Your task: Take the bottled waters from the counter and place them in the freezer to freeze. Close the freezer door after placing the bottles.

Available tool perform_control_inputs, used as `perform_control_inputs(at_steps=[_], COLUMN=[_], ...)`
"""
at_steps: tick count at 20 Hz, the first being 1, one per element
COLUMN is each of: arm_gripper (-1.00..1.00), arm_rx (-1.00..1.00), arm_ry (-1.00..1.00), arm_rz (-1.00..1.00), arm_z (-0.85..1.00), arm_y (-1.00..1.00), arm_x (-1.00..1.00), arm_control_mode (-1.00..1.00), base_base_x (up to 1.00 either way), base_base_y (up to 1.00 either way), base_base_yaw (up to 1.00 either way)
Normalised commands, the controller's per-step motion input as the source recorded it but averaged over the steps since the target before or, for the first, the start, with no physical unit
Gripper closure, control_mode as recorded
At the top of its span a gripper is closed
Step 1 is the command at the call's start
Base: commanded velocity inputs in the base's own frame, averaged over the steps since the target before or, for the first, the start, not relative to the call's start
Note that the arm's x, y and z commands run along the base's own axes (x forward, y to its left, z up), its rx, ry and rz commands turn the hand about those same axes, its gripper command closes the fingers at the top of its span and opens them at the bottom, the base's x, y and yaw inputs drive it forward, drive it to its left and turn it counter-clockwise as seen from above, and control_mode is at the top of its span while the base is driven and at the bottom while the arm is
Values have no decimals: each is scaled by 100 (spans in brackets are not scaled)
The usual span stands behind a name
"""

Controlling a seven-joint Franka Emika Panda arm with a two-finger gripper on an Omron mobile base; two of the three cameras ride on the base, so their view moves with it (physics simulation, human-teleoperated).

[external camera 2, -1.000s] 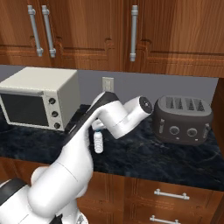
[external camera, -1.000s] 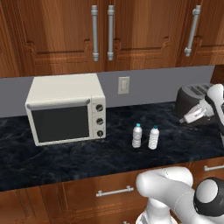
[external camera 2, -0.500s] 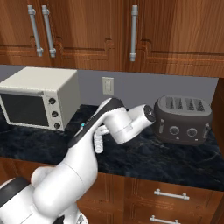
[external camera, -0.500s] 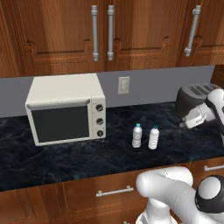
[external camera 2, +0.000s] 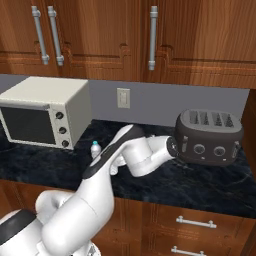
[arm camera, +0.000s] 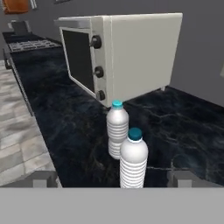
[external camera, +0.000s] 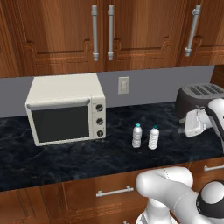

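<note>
The gripper [arm camera: 112,180] is wide open and empty, hovering beside the two bottled waters [arm camera: 133,158] [external camera: 137,135]. Both stand upright, caps up, mid-bench [external camera: 65,162], nearer its front edge, beside the microwave [external camera: 65,109].

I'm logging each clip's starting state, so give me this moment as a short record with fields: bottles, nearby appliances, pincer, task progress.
bottles: two water bottles, the nearer bottle and the farther bottle, upright, side by side on the counter
nearby appliances: white toaster oven to their left in the base views, dark toaster to their right
pincer: the pincer is open, level with the bottles and aimed at the nearer one, holding nothing
task progress: neither bottle picked up yet
</note>
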Motion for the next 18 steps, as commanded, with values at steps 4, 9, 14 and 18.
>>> perform_control_inputs(at_steps=[4,9,14,18], arm_gripper=[-100,-100,-100,-100], arm_rx=[0,0,0,0], arm_ry=[-14,-16,-4,-1], arm_rz=[8,15,18,15], arm_z=[-21,-21,-16,-16], arm_y=[0,0,0,0], arm_x=[9,21,28,20], arm_control_mode=[-100,-100,-100,-100], base_base_x=[0,0,0,0], base_base_y=[0,0,0,0], base_base_yaw=[0,0,0,0])
